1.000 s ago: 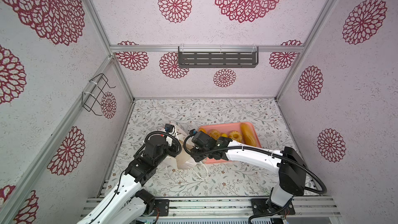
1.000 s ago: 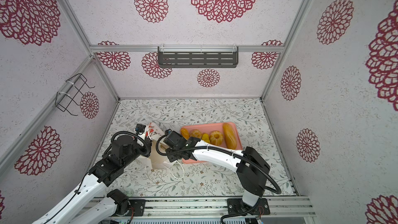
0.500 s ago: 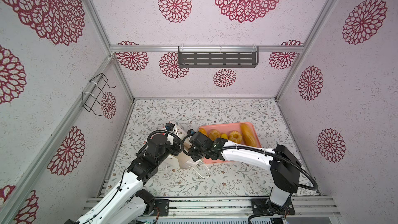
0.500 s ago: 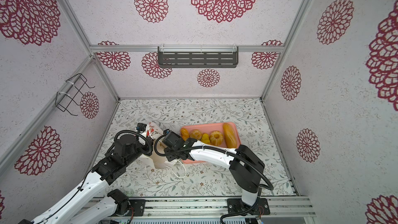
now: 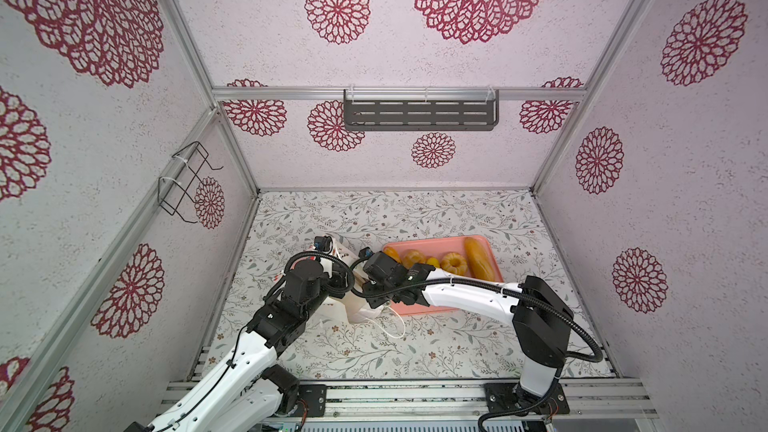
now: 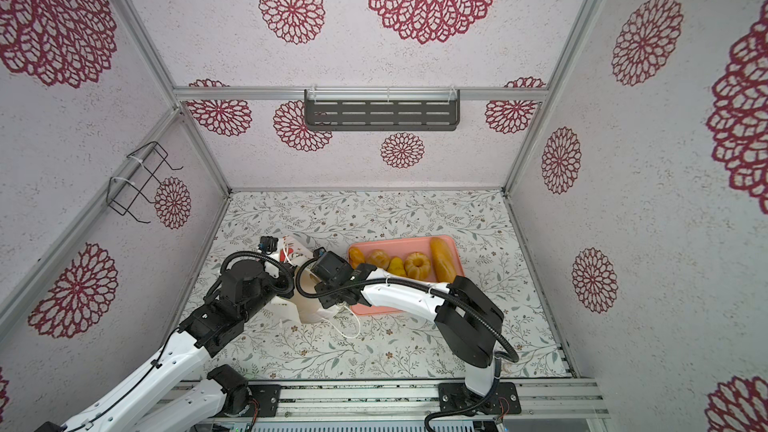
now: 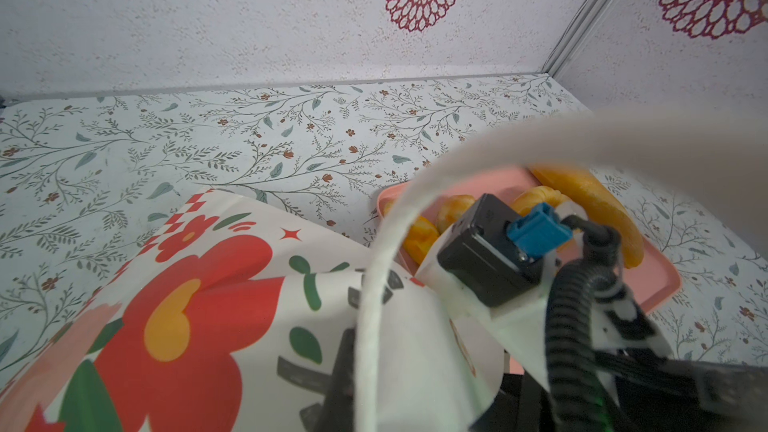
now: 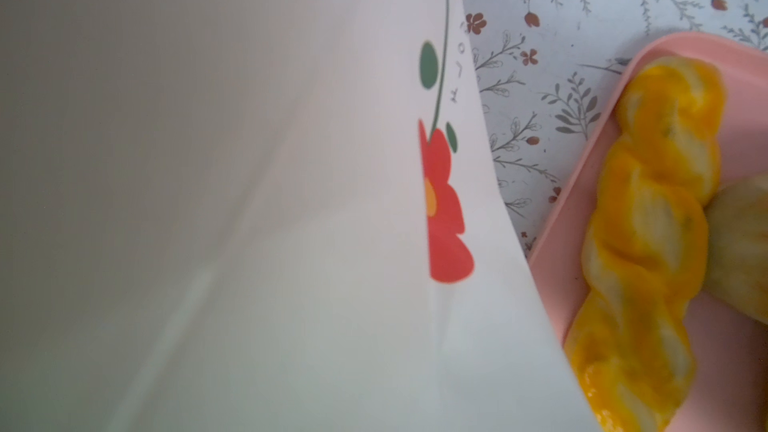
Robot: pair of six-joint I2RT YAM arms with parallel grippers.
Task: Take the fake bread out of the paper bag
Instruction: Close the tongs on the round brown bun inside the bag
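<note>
The white paper bag with red flower print lies tipped over between my two arms, its mouth facing the pink tray. My left gripper is shut on the bag's rim beside a white cord handle. My right gripper reaches into the bag's mouth, and its fingers are hidden by the paper. Several pieces of fake bread lie on the tray: a twisted stick, a round roll, a ring bun and a long loaf. Any bread inside the bag is hidden.
The tray sits right against the bag, under my right forearm. The bag's other cord handle trails on the floral table. A dark slotted shelf hangs on the back wall. A wire holder is on the left wall.
My right arm's elbow has swung left and the gripper has pushed a little further into the bag. My left gripper has shifted slightly away from the front edge with the rim.
</note>
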